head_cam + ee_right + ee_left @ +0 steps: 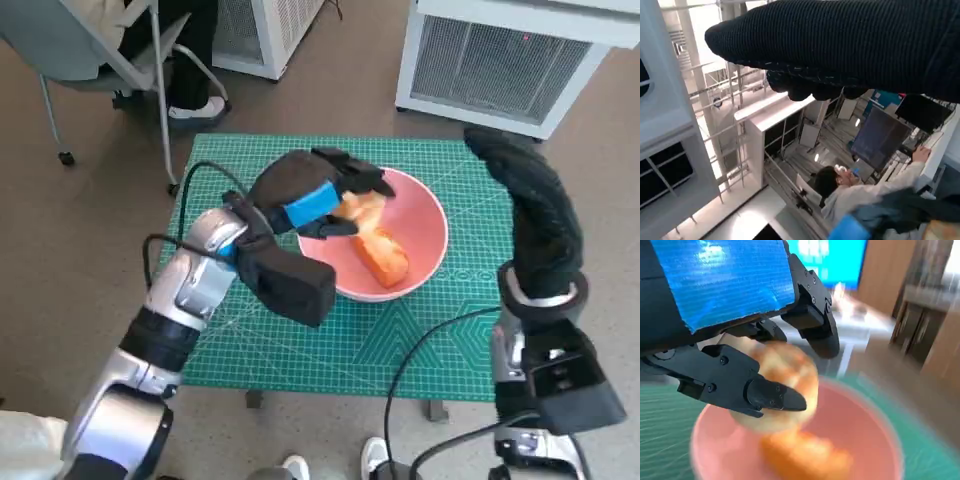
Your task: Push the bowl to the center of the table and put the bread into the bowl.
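Note:
The pink bowl (427, 228) stands on the green mat, right of the middle. My left hand (312, 196) reaches over its near-left rim and holds a pale round piece of bread (384, 256); another, orange piece lies on the bowl's bottom. In the left wrist view the black fingers (771, 394) close around the bread (789, 374) above the bowl (872, 427), under the blue-taped left hand (735, 295). My right hand (537, 205) is raised beside the bowl at the table's right edge, holding nothing; in its own wrist view the right hand (850, 45) is a dark band.
A green cutting mat (400, 345) covers the small table. White units (510, 60) stand behind it, a chair (100, 55) and a person's shoe (196, 108) at the back left. A seated person (852, 197) shows in the right wrist view.

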You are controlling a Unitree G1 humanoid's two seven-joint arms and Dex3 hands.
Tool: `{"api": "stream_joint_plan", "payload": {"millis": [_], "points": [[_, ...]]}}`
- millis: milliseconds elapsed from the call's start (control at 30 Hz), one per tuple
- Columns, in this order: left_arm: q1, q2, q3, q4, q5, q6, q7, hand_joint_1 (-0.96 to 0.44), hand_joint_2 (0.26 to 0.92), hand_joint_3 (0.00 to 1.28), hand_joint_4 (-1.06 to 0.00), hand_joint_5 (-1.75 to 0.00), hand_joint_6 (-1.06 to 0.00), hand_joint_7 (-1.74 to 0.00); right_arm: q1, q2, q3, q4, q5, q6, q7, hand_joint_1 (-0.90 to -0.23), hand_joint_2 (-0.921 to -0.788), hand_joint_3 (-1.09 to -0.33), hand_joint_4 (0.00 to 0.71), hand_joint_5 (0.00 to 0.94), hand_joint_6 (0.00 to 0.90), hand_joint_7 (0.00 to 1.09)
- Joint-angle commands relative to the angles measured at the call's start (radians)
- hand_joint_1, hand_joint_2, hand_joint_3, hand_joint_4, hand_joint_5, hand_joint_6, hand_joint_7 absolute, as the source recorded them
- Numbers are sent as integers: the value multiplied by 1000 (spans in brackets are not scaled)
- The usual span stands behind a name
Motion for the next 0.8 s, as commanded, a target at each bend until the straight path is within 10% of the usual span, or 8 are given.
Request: {"api": "stream_joint_plan", "payload": {"millis": [33, 800], "points": [[41, -14, 66, -29, -65, -71, 89, -507, 921, 204, -526, 0, -603, -135, -17, -9, -3, 6, 34, 37, 8, -609, -921, -809, 272, 5, -1, 605], [200, -163, 238, -131, -460, -247, 101, -454, 921, 322, -529, -18, -590, -49, -72, 2, -13, -76, 73, 189, 4, -565, -921, -772, 279, 2, 42, 520]]}}
